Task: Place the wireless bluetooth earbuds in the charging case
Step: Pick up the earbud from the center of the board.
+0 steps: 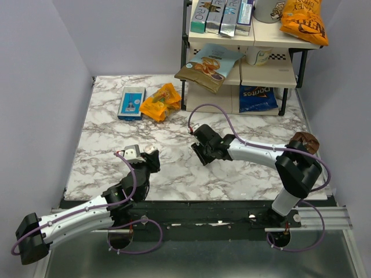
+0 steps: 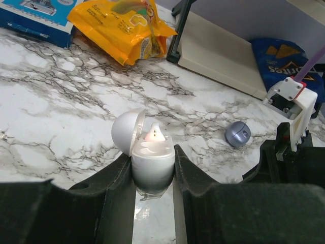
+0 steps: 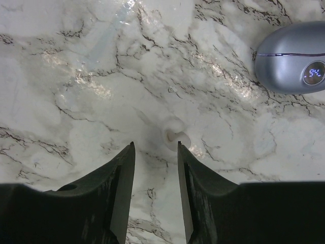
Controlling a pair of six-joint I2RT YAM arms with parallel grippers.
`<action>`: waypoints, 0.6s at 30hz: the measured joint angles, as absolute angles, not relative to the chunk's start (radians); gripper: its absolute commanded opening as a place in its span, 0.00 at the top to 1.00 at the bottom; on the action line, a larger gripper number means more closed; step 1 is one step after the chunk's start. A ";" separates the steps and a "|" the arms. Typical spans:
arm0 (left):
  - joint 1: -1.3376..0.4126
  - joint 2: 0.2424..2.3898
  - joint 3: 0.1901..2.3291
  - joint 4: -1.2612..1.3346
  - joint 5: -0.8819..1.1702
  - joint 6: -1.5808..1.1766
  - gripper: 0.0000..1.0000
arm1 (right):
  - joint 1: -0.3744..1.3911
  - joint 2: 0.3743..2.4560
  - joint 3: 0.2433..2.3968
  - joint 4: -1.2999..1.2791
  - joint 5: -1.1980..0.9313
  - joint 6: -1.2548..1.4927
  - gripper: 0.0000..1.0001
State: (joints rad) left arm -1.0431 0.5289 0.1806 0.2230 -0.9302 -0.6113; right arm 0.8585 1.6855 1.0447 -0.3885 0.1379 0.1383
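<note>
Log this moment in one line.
left gripper: shut on open white charging case with seated earbud | right gripper: open, loose earbud on table just ahead

The charging case (image 2: 152, 170) is held in the left gripper (image 2: 152, 155), with one earbud (image 2: 155, 133) seated in it (lid (image 2: 124, 133) swung toward 9 o'clock). A blue-grey case is set on the table (image 1: 98, 139) at 2 o'clock from the white case. The second earbud (image 3: 175, 136) is laid on the table at 1 o'clock of the right gripper (image 3: 155, 152). At the table's 11 o'clock a box (image 1: 131, 102) is placed, a snack bag (image 1: 160, 102) beside it at 3 o'clock, a shelf rack (image 1: 243, 58) at 1 o'clock.
</note>
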 measured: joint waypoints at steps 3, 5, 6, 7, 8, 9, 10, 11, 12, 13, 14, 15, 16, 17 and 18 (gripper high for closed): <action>-1.043 0.525 0.181 0.223 -0.930 -0.611 1.00 | 0.859 1.702 1.046 -0.388 0.138 0.138 0.52; -1.043 0.525 0.181 0.223 -0.930 -0.611 1.00 | 0.859 1.711 1.046 -0.388 0.138 0.138 0.52; -1.043 0.525 0.181 0.223 -0.930 -0.611 1.00 | 0.859 1.712 1.046 -0.387 0.138 0.138 0.52; -1.043 0.525 0.181 0.223 -0.930 -0.611 1.00 | 0.859 1.712 1.047 -0.387 0.138 0.138 0.52; -1.043 0.525 0.181 0.223 -0.930 -0.611 1.00 | 0.859 1.713 1.048 -0.387 0.138 0.138 0.51; -1.043 0.525 0.181 0.223 -0.930 -0.611 1.00 | 0.859 1.714 1.049 -0.387 0.138 0.138 0.51; -1.043 0.525 0.181 0.223 -0.930 -0.611 1.00 | 0.859 1.716 1.050 -0.387 0.138 0.138 0.51; -1.043 0.525 0.180 0.223 -0.930 -0.611 1.00 | 0.859 1.717 1.052 -0.387 0.138 0.138 0.51; -1.043 0.525 0.179 0.223 -0.930 -0.611 1.00 | 0.859 1.719 1.054 -0.387 0.140 0.138 0.51; -1.043 0.524 0.178 0.223 -0.930 -0.611 1.00 | 0.859 1.721 1.055 -0.387 0.142 0.138 0.51; -1.043 0.524 0.177 0.223 -0.930 -0.611 1.00 | 0.859 1.723 1.057 -0.387 0.143 0.138 0.50; -1.043 0.524 0.175 0.223 -0.931 -0.611 1.00 | 0.859 1.724 1.058 -0.386 0.145 0.138 0.50; -1.043 0.524 0.173 0.223 -0.930 -0.611 1.00 | 0.859 1.725 1.059 -0.387 0.146 0.138 0.50; -1.043 0.524 0.171 0.223 -0.930 -0.611 1.00 | 0.859 1.726 1.060 -0.386 0.148 0.138 0.50; -1.043 0.524 0.170 0.223 -0.930 -0.611 1.00 | 0.859 1.726 1.060 -0.387 0.150 0.138 0.50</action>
